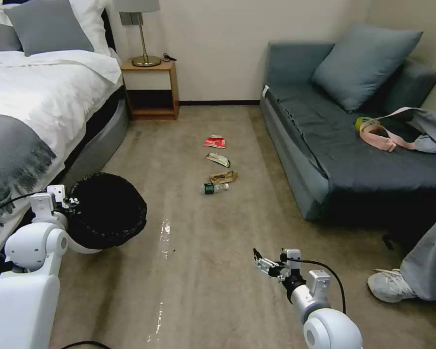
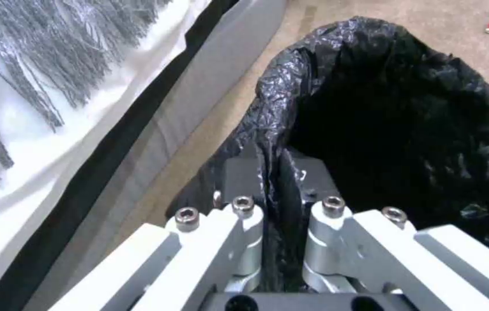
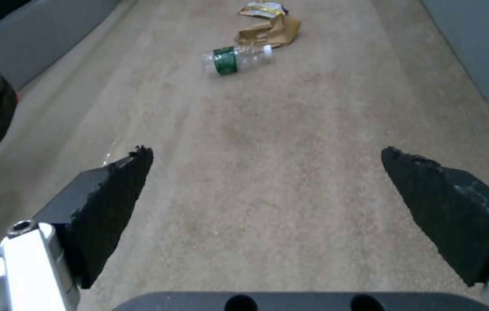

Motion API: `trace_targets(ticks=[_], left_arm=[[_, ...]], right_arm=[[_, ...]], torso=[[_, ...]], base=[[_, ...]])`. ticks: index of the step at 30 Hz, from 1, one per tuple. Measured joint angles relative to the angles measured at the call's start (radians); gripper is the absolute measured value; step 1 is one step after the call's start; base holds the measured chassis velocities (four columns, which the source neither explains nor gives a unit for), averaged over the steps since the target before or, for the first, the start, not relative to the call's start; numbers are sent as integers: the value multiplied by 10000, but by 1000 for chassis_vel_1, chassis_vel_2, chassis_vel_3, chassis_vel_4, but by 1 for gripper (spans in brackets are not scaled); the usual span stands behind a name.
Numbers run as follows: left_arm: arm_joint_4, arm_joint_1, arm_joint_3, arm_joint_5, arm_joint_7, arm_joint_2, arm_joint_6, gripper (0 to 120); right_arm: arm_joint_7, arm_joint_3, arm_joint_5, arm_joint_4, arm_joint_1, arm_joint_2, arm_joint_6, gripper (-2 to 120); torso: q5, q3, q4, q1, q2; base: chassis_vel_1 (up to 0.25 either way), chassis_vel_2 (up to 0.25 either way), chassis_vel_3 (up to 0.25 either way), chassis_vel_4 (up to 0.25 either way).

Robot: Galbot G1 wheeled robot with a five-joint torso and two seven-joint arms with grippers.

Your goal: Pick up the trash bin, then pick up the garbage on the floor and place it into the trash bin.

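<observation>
Nearest, left end effector [image 2: 270, 190] is clamped on the bin [image 1: 106, 211] rim beside the bed [image 1: 43, 97]; its wrist view shows the pinched bag. Right end effector [image 3: 267, 203] hangs wide open, empty, above the floor. Beyond lie bottle [image 3: 235, 59], wad [image 3: 273, 32], wrapper [image 1: 218, 159], packet [image 1: 215, 141].

A bedroom, hotel-like: a made bed [image 1: 38, 92] with pillows, a nightstand [image 1: 150, 89] carrying a lamp [image 1: 143, 34], a grey sofa [image 1: 353, 140], carpeted floor [image 1: 218, 271].

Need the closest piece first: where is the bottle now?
In the head view the bottle lies on the carpet mid-floor, just before the tan paper wad, between bed and sofa.
</observation>
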Motion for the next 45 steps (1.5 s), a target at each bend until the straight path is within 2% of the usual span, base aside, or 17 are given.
trace_targets(ticks=[31,45], left_arm=[[192,-148,52,-17,37,-2,-6,4],[159,-123,18,11,44,-79,-6,4]], right_arm=[[-229,4,-59,-330,118,-1,281,100],[-311,-41,-86,-421,147,-50,331,100]], torso=[[-1,0,0,0,-2],[-1,0,0,0,-1]], base=[[0,0,0,0],[-57,52,49,-48]])
